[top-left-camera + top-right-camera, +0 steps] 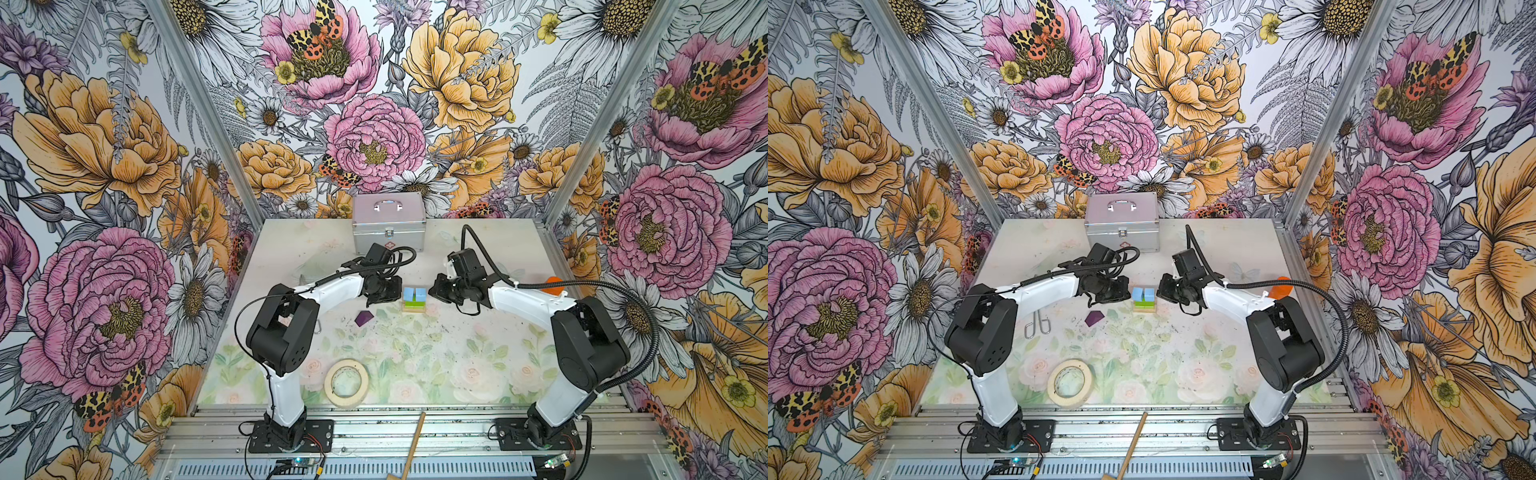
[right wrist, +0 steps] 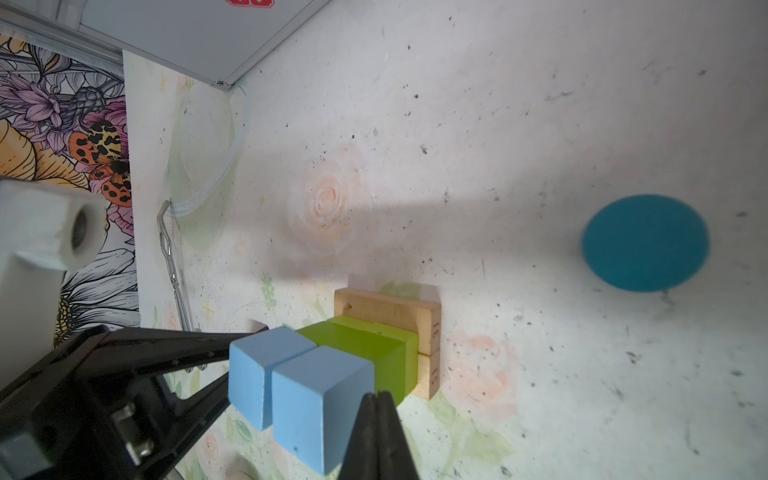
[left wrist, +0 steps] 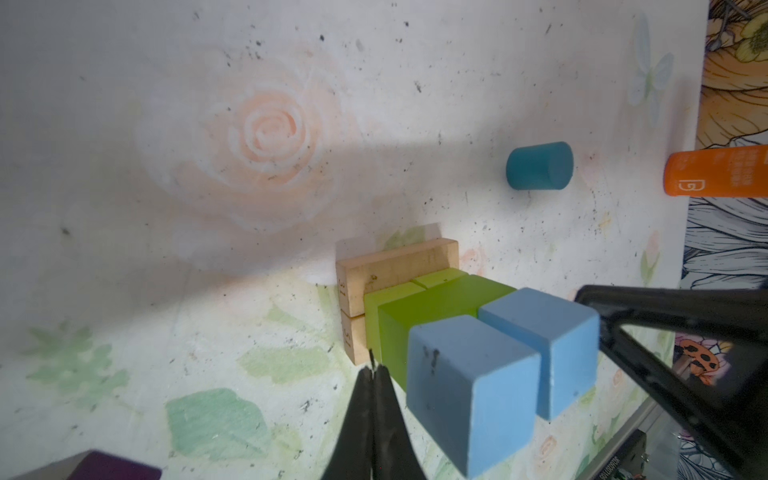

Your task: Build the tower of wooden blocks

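The wood block tower (image 1: 414,300) stands on the counter (image 1: 419,349) between the left tool (image 3: 375,372) and right tool (image 2: 377,397), both closed tight and empty.

I have the tower (image 1: 414,300) boxed in sideways. The left gripper (image 3: 372,376), its jaws pressed together, is just beside one flank, and the right gripper (image 2: 376,401), likewise closed, is just beside the other. From above, the blue cubes (image 1: 414,294) are uncovered. Behind the tower, the mat (image 1: 457,353) runs open up to the case (image 1: 388,224). In front I get a wide lane between the arms down to the tape roll (image 1: 346,382), with only the purple block (image 1: 364,318) near its left side. The teal cylinder (image 2: 644,243) sits well apart on the right arm's side, with the orange tube (image 3: 715,172) beyond it at the mat's edge. Tongs (image 1: 1037,324) lie by my left elbow.
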### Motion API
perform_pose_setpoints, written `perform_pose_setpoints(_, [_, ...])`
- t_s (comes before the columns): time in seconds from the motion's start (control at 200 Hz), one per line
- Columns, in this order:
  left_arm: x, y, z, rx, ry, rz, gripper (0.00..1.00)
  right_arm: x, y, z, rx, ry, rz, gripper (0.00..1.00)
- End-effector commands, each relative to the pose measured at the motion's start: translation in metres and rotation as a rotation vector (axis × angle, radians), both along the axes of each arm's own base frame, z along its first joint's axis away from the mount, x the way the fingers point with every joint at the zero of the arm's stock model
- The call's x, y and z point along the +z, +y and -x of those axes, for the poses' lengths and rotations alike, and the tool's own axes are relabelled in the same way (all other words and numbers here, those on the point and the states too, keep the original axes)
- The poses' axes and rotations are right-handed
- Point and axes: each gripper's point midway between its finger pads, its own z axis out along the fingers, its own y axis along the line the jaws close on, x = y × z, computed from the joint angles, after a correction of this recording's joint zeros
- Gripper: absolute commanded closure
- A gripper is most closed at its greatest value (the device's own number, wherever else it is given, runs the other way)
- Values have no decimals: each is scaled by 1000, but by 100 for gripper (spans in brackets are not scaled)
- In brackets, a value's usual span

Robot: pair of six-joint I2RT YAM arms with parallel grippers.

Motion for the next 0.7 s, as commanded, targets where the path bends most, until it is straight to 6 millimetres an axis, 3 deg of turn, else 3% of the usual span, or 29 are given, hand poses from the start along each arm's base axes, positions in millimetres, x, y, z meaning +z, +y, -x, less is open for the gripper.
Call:
perform_pose_setpoints(0.0, [34, -3, -10, 23, -84, 26, 100, 9, 9, -9, 2, -26, -24, 100])
perform_pose_setpoints(0.696, [30, -12, -8, 4, -64, 42, 100, 7, 13, -8, 8, -21, -26, 100])
